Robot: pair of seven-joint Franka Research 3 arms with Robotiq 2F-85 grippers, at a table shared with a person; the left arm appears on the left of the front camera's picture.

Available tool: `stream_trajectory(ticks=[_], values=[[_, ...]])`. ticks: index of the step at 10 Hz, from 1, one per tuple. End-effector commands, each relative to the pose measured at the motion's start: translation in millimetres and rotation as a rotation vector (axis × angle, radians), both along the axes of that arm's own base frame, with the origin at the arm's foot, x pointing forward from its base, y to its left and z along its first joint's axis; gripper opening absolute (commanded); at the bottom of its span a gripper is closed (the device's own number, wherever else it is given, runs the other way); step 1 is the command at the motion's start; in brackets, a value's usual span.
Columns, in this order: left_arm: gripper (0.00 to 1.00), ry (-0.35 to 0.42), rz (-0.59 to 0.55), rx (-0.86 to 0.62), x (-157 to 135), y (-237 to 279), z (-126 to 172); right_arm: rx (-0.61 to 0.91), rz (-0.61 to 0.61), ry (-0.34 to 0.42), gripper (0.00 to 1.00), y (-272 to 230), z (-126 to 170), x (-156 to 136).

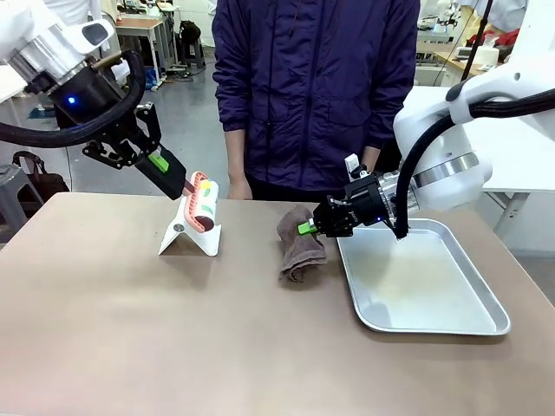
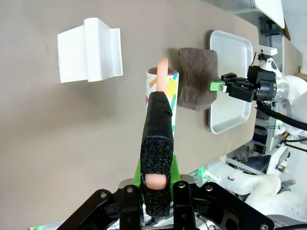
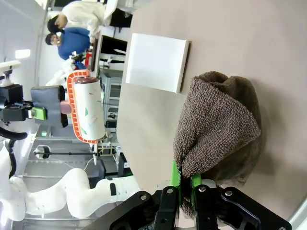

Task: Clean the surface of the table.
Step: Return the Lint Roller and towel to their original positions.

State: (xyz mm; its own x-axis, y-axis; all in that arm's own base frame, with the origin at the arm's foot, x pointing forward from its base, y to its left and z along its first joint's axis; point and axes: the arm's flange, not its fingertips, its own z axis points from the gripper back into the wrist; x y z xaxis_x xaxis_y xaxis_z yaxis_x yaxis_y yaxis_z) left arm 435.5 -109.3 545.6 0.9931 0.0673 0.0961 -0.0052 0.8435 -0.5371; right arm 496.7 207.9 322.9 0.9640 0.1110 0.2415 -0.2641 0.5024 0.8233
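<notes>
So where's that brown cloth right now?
In the front view the brown cloth hangs bunched over the table, just left of the metal tray, pinched at its edge by the right gripper.

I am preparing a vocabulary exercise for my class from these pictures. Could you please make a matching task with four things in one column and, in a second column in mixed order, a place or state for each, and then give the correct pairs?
Things:
1. lint roller
2. brown towel
3. metal tray
4. white stand

Places or states:
A. lies on the table beside the towel, nothing in it
B. held by its handle in the left gripper
C. stands on the table below the roller, nothing on it
D. pinched at one edge by the right gripper

Pairs: 1-B, 2-D, 3-A, 4-C
</notes>
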Motion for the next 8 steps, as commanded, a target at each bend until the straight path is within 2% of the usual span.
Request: stream_trajectory(ticks=[1, 2, 4, 6, 8], values=[[0.22, 0.000, 0.002, 0.012, -5, 0, -1, 0.014, 0.000, -0.012, 0.09, 1, 2, 0], [0.22, 0.000, 0.000, 0.000, 0, 0, 0, 0.000, 0.000, 0.000, 0.09, 0, 0, 0], [0.22, 0.101, -0.022, 0.036, 31, -10, -13, -0.105, -0.047, -0.015, 0.09, 20, 8, 3], [0.22, 0.168, -0.032, 0.037, 59, -14, -20, -0.253, -0.126, 0.087, 0.09, 32, 2, 1], [0.22, 0.187, -0.036, 0.070, 78, -19, -27, -0.345, -0.120, 0.150, 0.09, 40, 3, 4]])
